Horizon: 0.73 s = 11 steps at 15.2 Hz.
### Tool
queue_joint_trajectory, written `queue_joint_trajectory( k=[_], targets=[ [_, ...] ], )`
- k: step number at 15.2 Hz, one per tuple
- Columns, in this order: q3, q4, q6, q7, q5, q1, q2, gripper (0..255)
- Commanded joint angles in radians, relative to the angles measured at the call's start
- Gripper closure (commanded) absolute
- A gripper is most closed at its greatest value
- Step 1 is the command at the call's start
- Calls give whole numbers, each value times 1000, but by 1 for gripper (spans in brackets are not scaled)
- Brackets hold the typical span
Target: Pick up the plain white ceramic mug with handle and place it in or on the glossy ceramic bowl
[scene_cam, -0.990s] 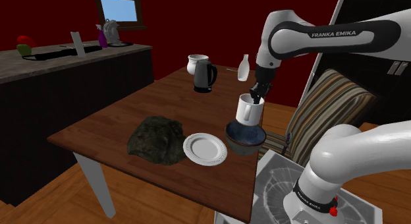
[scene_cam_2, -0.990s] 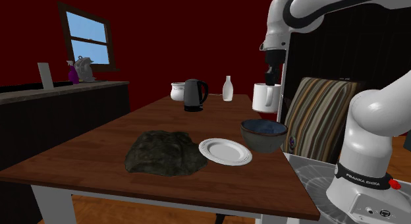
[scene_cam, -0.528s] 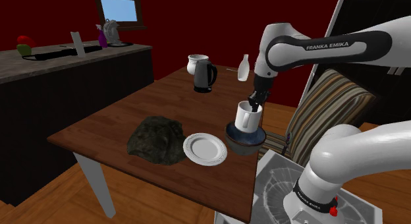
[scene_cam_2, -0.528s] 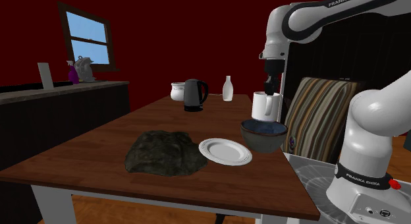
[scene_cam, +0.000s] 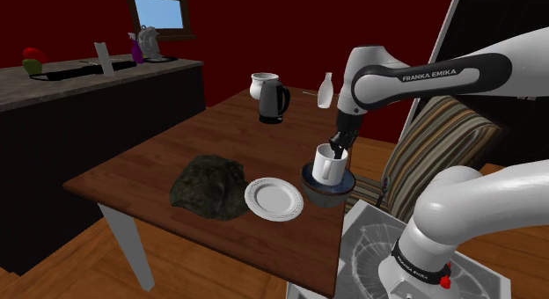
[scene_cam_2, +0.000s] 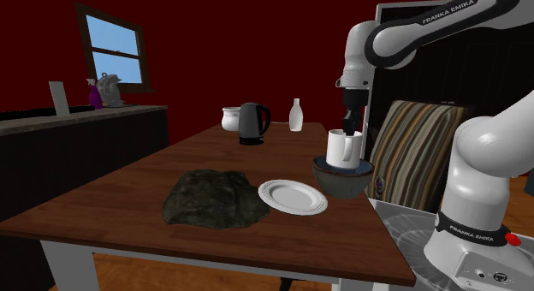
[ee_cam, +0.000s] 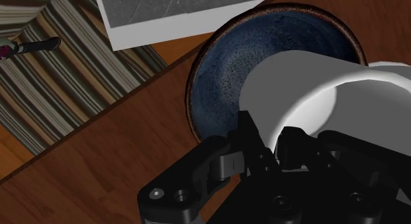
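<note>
A brown wooden table (scene_cam: 150,165) on white legs carries a dark, lumpy, rock-like mass (scene_cam: 209,185), with a white ridged plate (scene_cam: 274,199) just beside it. At the table's far end stand a black electric kettle (scene_cam: 274,103), a white jug (scene_cam: 260,84) close behind it, and a white bottle (scene_cam: 325,91) apart from both. A striped armchair (scene_cam: 440,139) sits beside the table. Under a window (scene_cam: 158,9), a dark kitchen counter (scene_cam: 26,91) holds a purple spray bottle (scene_cam: 136,49). The walls are dark red.

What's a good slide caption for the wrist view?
Gripper clasping the white mug by its rim, blue bowl beneath.
</note>
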Motion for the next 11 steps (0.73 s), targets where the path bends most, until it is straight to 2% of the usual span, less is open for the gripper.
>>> queue_joint_trajectory(
  k=[1,5,6,11],
  targets=[
    [-1,-1,2,-1,-1,-1,0,255],
    [-1,-1,2,-1,-1,-1,0,255],
    [-1,-1,2,-1,-1,-1,0,0],
    [-1,-1,2,-1,-1,-1,0,0]
  ],
)
